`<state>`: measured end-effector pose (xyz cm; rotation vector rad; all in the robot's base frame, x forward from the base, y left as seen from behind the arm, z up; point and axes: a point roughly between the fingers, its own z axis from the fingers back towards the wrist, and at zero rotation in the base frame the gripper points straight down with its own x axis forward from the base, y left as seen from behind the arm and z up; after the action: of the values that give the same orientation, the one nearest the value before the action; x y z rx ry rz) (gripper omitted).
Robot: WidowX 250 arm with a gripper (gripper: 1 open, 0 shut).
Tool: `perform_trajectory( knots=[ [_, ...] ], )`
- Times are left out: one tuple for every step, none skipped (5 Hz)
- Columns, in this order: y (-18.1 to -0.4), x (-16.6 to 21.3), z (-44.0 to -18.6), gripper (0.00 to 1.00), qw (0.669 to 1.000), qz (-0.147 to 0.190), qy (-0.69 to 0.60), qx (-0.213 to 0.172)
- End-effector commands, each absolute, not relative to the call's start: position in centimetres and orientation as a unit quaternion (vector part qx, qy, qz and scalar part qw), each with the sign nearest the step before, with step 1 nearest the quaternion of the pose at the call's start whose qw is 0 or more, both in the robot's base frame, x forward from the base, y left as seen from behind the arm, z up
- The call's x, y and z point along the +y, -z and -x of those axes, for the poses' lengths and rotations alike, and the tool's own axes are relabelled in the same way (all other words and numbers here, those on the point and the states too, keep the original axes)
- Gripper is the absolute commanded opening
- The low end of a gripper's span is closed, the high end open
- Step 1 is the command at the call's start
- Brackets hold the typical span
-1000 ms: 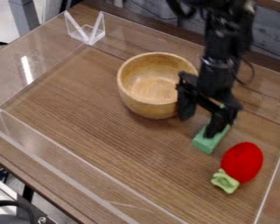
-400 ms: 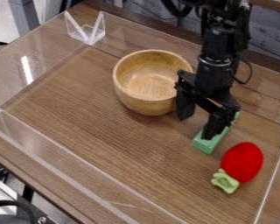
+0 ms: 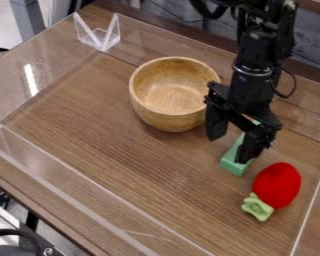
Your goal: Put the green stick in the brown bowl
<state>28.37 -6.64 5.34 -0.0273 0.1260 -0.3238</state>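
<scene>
My hand (image 3: 243, 137) hangs spread over the small light-green rectangular block (image 3: 239, 158); nothing is gripped yet, and the round light-brown wooden bowl (image 3: 172, 93) sits empty.

arm: upright, black | gripper (image 3: 243, 138): pointing straight down | jaws: spread wide, holding nothing

Beside the pale brown bowl (image 3: 175, 92), a light green stick (image 3: 239, 158) is seen; further off, a red toy (image 3: 275, 183) with a seemingly green stem.
</scene>
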Motion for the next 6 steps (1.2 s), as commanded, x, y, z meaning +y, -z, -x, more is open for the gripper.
perform_trajectory(
  knots=[
    [-7.2, -6.6, -29.8, 1.00, 0.991, 0.016, 0.134, 0.024],
    [-6.7, -6.2, -30.1, 1.00, 0.994, 0.015, 0.104, 0.029],
    [-6.9, -6.5, -30.6, 1.00, 0.994, 0.013, 0.101, 0.034],
    [-6.9, -6.8, -31.1, 1.00, 0.994, 0.012, 0.099, 0.041],
    [-5.3, -7.1, -30.7, 1.00, 0.991, 0.010, 0.122, 0.049],
    [-3.9, -7.2, -30.3, 1.00, 0.988, 0.006, 0.142, 0.053]
  ],
)
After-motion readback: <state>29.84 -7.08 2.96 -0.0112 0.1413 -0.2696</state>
